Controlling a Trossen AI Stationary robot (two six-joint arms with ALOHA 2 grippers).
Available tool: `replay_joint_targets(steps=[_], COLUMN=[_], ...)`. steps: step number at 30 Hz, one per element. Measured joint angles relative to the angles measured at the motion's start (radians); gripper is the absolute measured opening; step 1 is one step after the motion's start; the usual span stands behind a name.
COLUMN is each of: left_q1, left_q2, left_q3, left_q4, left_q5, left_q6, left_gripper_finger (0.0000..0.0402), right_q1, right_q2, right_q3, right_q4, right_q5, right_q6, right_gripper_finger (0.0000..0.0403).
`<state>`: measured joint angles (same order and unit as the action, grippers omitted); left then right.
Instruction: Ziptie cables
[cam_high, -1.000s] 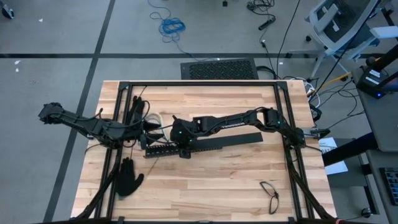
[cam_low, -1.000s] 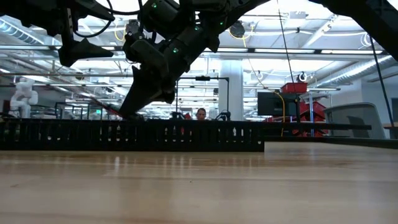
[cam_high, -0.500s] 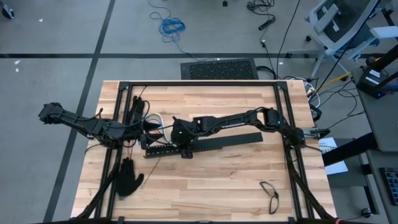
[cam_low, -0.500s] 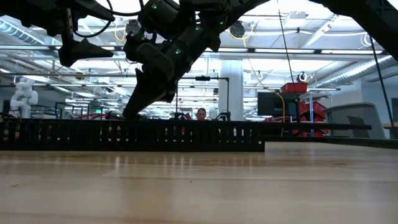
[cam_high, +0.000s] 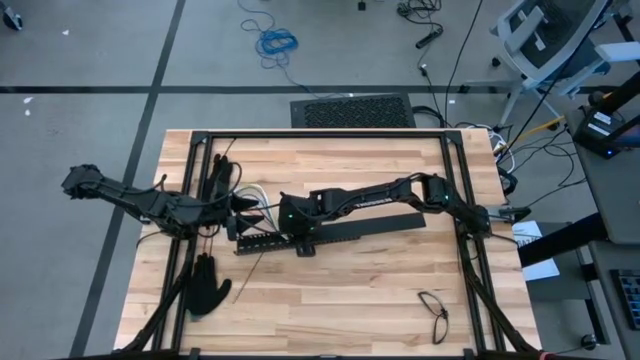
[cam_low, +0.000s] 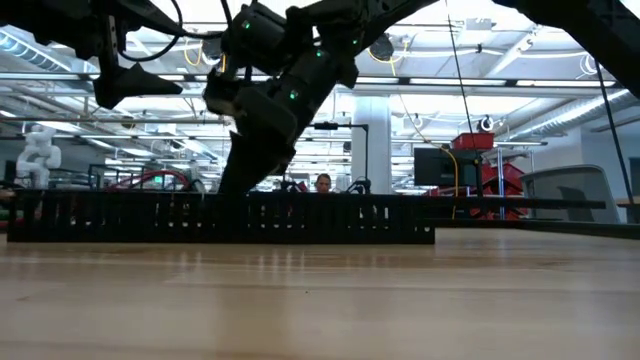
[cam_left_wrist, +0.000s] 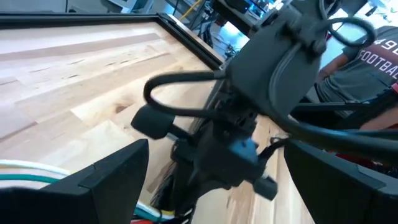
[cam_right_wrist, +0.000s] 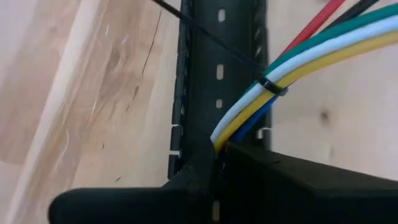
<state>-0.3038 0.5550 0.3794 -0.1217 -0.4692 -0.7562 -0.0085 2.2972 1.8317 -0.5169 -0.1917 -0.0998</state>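
Observation:
The cables (cam_right_wrist: 292, 62), white, yellow, teal, blue and red, lie bundled across a black slotted bar (cam_right_wrist: 217, 74). A ziptie (cam_right_wrist: 272, 86) is wrapped round them, and its thin tail (cam_right_wrist: 205, 31) runs off over the bar. My right gripper (cam_right_wrist: 217, 155) is shut on the bundle's end; in the high view it (cam_high: 262, 213) reaches in from the right at the table's left middle. My left gripper (cam_left_wrist: 224, 180) stands open just left of it (cam_high: 238, 205), one finger on either side of the right arm's hand, touching nothing. My right gripper pinches the end of the cable bundle (cam_right_wrist: 219, 138) between its two fingers, a short way from the ziptie. The fingers slant down from the table's right side. The cables run on from the fingers across the black bar and onto the wood.
A long black slotted bar and a smooth black strip lie overlapping across the table's middle and fill the low view (cam_low: 220, 215). A black glove (cam_high: 205, 285) lies near the front left, a pair of glasses (cam_high: 435, 312) near the front right. A black frame (cam_high: 320, 133) borders the table.
My right gripper has tipped further down onto the cables and shifted a little toward the table's right. The black bar has slid slightly along the table with it.

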Motion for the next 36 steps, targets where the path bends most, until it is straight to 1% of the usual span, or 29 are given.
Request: replay_joint_targets(steps=[7, 11, 15, 19, 22, 30, 36], left_q1=[0.000, 0.000, 0.000, 0.000, 0.000, 0.000, 0.000], left_q2=[0.018, 0.024, 0.024, 0.024, 0.024, 0.024, 0.024], left_q3=[0.000, 0.000, 0.000, 0.000, 0.000, 0.000, 0.000], left_q4=[0.000, 0.000, 0.000, 0.000, 0.000, 0.000, 0.000], left_q5=[0.000, 0.000, 0.000, -0.011, -0.012, -0.012, -0.013], left_q6=[-0.023, -0.023, -0.020, -0.015, -0.015, -0.016, -0.015], left_gripper_finger=[0.0367, 0.0367, 0.0367, 0.0367, 0.0367, 0.0367, 0.0367], right_q1=[0.003, -0.009, -0.034, -0.062, -0.087, -0.135, -0.142], right_q2=[0.021, 0.022, 0.022, 0.022, 0.024, 0.023, 0.023], right_q3=[0.005, 0.004, 0.004, 0.004, 0.003, 0.003, 0.003], right_q4=[-0.052, -0.051, -0.095, -0.102, -0.112, -0.244, -0.313], right_q5=[0.000, 0.010, 0.051, 0.103, 0.108, 0.131, 0.132], right_q6=[-0.033, -0.042, -0.043, -0.037, -0.017, -0.034, -0.065], right_gripper_finger=[0.0031, 0.0031, 0.0031, 0.0031, 0.0031, 0.0031, 0.0031])
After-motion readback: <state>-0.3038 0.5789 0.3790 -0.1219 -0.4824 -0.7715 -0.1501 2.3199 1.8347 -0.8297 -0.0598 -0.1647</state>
